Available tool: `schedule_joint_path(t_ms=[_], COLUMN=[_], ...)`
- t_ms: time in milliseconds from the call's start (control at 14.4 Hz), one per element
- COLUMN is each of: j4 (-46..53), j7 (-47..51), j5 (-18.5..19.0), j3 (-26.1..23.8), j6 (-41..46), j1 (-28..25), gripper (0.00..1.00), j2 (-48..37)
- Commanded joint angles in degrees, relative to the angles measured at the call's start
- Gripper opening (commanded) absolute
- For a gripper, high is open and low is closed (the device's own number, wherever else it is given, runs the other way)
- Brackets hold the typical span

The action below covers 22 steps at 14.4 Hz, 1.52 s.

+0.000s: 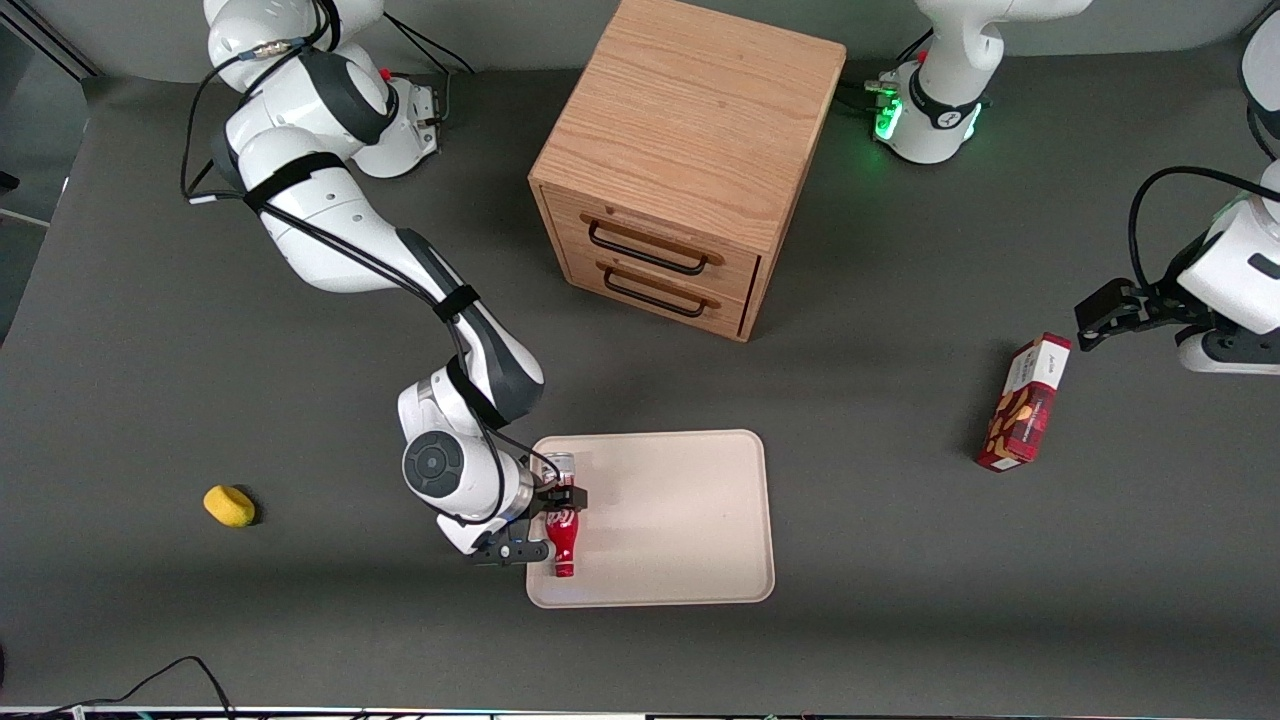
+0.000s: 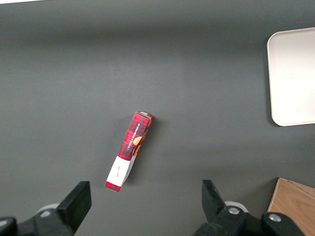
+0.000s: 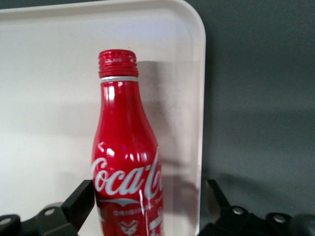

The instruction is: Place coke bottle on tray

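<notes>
Front view: you are seeing the hand spreading around the bottle, which is lying on the tray at its working-arm edge, apparently released for placement.

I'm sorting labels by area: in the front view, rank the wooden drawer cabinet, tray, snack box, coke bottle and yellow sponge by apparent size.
1. Wooden drawer cabinet
2. Tray
3. Snack box
4. Coke bottle, lying on the tray between the pincer fingers
5. Yellow sponge

The cabinet stands taller, so nearer the camera; its lead may be exaggerated.
</notes>
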State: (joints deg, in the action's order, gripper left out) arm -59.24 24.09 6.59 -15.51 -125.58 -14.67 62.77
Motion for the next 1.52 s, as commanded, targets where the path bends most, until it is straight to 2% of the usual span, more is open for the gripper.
schedule_joint_path(t_ms=[0, 416, 832, 970, 1317, 1455], j4=[-0.4, -1.0, -7.5, -12.7, -32.0, -35.0], j7=[0.0, 0.5, 0.4, 0.5, -0.4, -2.8], j5=[-0.6, -0.8, -0.9, -0.9, -0.9, -0.9], j3=[0.9, 0.8, 0.8, 0.4, 0.2, 0.6], j6=[-0.5, -0.3, 1.8, 2.8, 6.0, 9.9], j1=[-0.8, -0.7, 0.5, 2.5, 11.8, 14.1], gripper=[1.0, 1.0, 1.0, 1.0, 1.0, 1.0], j2=[-0.3, -2.0, -13.2, -19.1, -42.2, -47.5])
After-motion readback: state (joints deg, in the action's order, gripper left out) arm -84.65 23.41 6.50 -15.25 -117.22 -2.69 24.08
